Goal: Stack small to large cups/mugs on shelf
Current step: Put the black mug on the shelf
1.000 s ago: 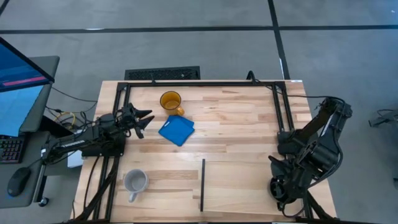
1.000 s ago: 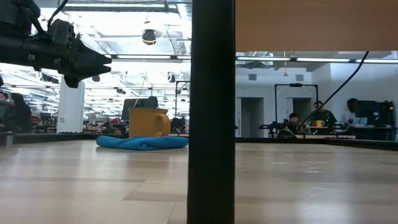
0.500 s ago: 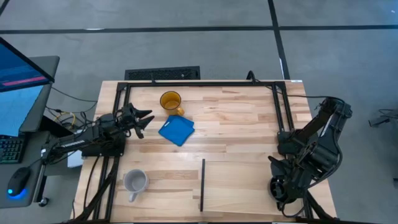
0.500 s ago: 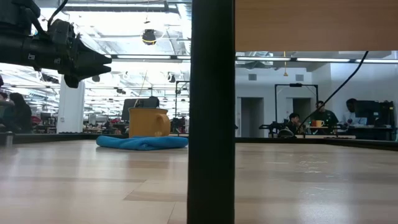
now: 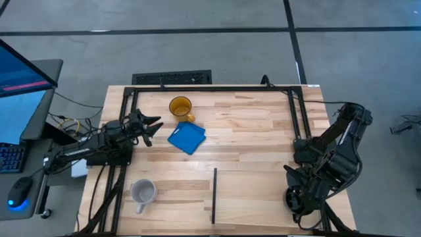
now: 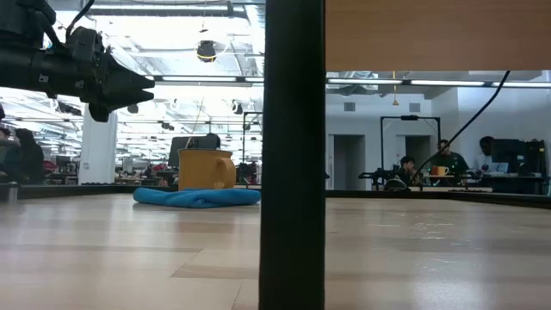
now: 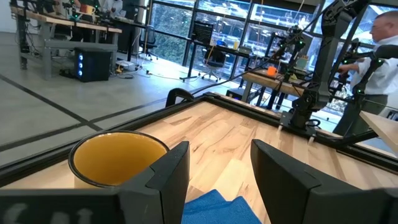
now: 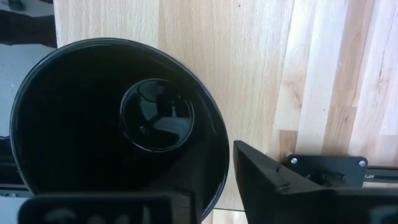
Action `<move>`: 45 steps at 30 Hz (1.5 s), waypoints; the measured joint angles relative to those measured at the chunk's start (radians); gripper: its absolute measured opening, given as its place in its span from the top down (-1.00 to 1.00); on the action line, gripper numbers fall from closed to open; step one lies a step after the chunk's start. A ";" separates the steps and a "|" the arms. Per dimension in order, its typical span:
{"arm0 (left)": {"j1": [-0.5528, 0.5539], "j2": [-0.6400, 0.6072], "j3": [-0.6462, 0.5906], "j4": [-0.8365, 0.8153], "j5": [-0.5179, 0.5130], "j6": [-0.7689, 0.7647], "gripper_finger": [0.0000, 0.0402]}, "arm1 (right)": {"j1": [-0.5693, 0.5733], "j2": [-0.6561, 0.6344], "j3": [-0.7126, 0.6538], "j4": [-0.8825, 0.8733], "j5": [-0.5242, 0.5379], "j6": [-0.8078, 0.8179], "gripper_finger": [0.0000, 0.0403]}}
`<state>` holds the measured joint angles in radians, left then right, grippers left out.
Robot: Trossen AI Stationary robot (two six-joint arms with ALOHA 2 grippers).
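Your right gripper (image 8: 214,186) straddles the black mug's (image 8: 112,124) rim at the desk (image 5: 263,131) corner, whether it grips I cannot tell. Left gripper (image 5: 150,125), jaws spread, waits facing the amber mug (image 5: 180,106). Grey mug (image 5: 142,192) sits beside the divider strip (image 5: 214,195).

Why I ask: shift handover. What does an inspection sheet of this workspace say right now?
Surface: wooden table, bare wood, black strip upright near the front.
Job's things: amber mug at the back; grey mug front left; black mug at the right edge.
Clutter: blue cloth beside the amber mug.
Grippers: left pincer open, empty, facing the amber mug; right pincer at the black mug's rim.
Cables: yellow cable left of the table.
Surroundings: monitor at left; people far behind.
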<state>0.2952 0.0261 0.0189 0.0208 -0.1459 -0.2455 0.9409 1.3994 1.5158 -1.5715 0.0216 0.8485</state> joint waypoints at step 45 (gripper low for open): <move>0.000 0.000 0.000 0.000 0.000 -0.002 0.19 | 0.000 -0.001 0.002 0.000 0.000 -0.010 0.07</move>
<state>0.2951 0.0261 0.0189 0.0208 -0.1459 -0.2474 0.9405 1.3987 1.5177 -1.5711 0.0220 0.8383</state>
